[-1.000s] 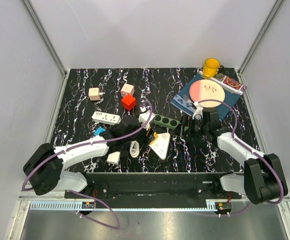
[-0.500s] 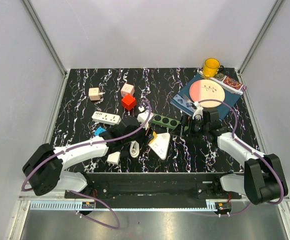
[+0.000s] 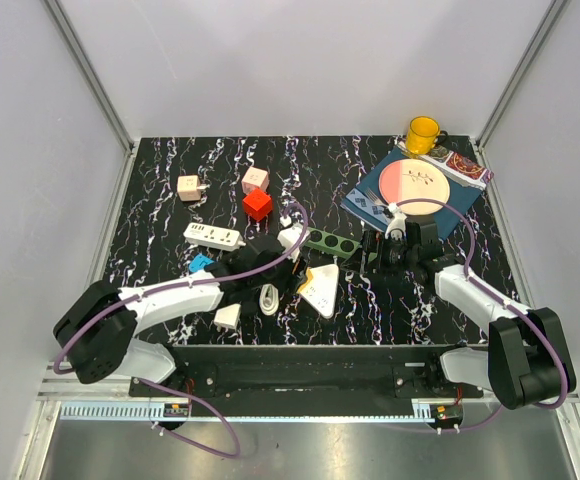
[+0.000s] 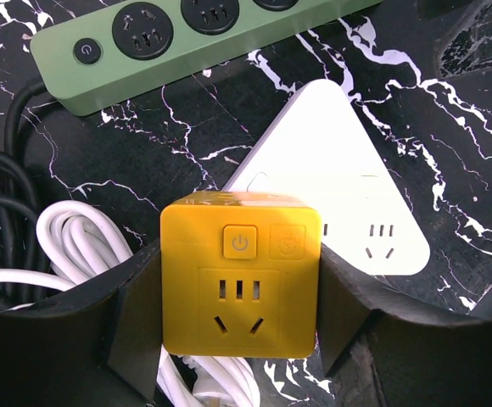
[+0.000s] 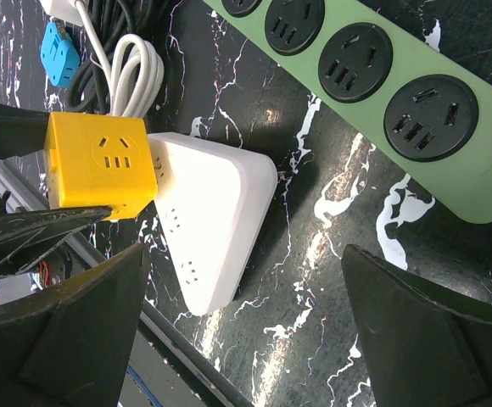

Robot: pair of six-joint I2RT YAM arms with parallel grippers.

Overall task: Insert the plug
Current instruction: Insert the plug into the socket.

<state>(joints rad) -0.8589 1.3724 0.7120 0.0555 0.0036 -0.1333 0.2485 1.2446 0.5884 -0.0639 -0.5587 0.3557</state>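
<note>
L arm has crept fwd/right in the last sec. The left pincer [image 4: 239, 315] stays clamped on the yellow plastic cube plug-socket [image 4: 239, 280], now just over a corner of the white triangular power strip [image 4: 348, 186]. Prob. lining up; not seated yet. Right pincer [image 5: 246, 297] is unmoved, jaws wide apart, empty.

Counts:
- 3 strips, incl. green long strip [image 4: 178, 38] and white flat strip [image 3: 212, 236]
- 4 cubes: yellow, red cube [image 3: 257, 204], 2 pink cubes [image 3: 187, 187]
- 1 blue small plug [image 3: 199, 263]

Seeing a pink-and-cream plate [image 3: 417, 183] sitting on a blue mat [image 3: 358, 200] just beyond the right claw [image 3: 370, 250], a yellow mug [image 3: 422, 134] and snack packet [image 3: 467, 166] farther back.
</note>
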